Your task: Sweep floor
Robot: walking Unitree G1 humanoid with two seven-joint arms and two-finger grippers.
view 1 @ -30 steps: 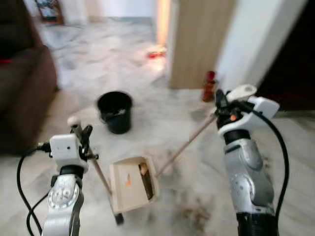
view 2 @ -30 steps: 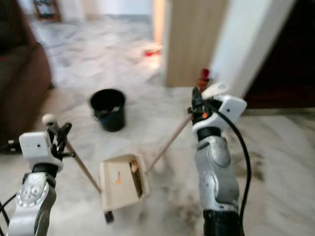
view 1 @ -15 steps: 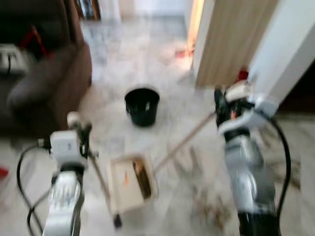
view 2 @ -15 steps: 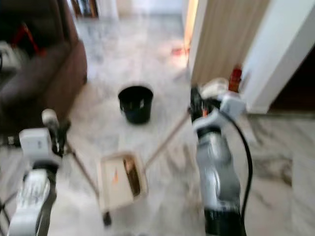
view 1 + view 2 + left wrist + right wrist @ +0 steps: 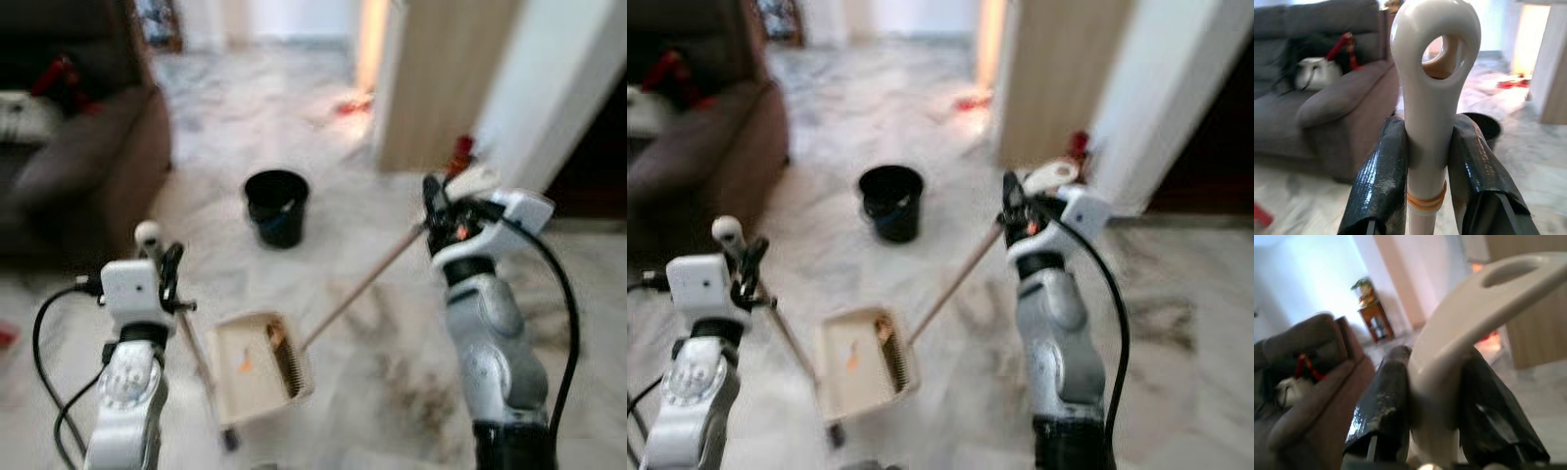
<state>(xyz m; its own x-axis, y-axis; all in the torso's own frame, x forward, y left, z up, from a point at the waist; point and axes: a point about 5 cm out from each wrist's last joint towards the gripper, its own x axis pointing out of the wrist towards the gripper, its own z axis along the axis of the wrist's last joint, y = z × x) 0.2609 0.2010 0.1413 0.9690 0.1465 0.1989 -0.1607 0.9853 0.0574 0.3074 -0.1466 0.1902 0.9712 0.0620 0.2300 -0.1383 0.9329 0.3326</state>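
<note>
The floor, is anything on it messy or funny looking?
Yes. A dark smear of dirt lies on the pale floor just right of the dustpan, unswept. The black bucket stands upright.

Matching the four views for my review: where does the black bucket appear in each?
Left eye view: black bucket, upper centre, on the floor.
Right eye view: upper centre-left.
Left wrist view: behind the cream dustpan handle.
Right wrist view: I cannot make it out.
Shared landmark: brown sofa.

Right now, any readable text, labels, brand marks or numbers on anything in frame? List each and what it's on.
None readable.
Dustpan: an orange mark inside the pan, too blurred to tell whether it is print.
Black bucket: no label visible.
Left gripper and right gripper housings: no legible markings.
</note>
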